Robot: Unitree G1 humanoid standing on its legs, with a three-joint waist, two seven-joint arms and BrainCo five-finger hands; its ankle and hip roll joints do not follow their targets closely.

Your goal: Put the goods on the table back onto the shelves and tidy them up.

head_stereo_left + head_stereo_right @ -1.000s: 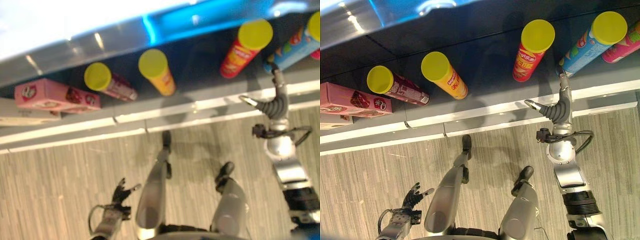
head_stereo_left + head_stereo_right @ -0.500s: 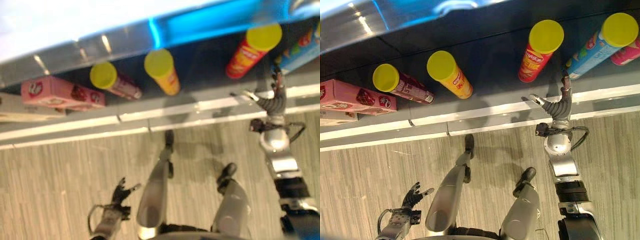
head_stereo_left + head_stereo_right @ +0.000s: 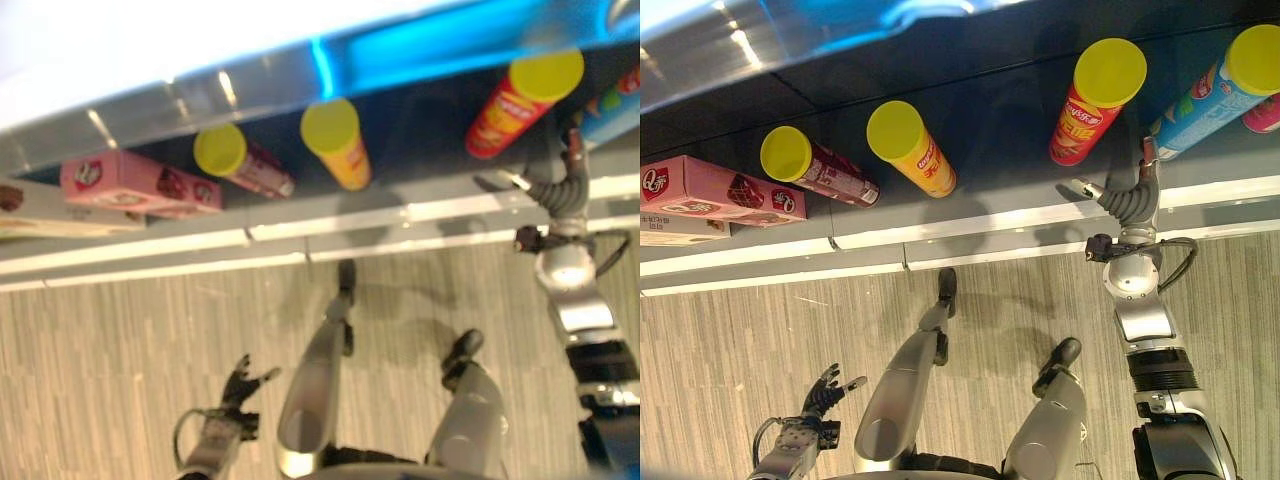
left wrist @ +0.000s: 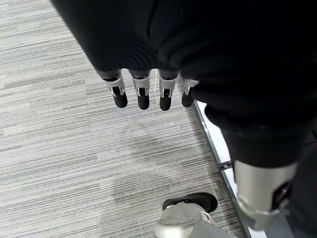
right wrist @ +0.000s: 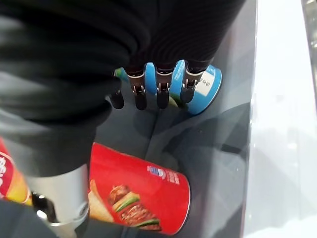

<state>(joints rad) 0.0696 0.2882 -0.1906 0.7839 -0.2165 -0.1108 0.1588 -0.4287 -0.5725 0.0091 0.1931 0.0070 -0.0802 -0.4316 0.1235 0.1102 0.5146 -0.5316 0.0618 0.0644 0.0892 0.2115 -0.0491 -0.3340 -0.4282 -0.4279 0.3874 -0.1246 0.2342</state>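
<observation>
Shelf [image 3: 980, 150]: dark grey, white front edge. Cans, all yellow-lidded: maroon can [image 3: 820, 170] at left, orange can [image 3: 912, 150], red can [image 3: 1095, 102], blue can [image 3: 1210, 95] at right. Pink box [image 3: 715, 192], far left. Floor [image 3: 740, 330]: grey-striped.

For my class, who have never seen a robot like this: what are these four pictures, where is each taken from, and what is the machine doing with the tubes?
This is a two-legged humanoid robot with two arms and metal hands. Two pictures come from cameras in its head, looking down; the other two from a camera on each wrist. On the dark shelf stand snack tubes with yellow lids: a maroon tube, an orange tube, a red tube and a blue tube, with a pink box at the robot's left. The right hand reaches to the foot of the blue tube, fingers straight, gripping nothing. The left hand hangs open over the striped floor.
</observation>
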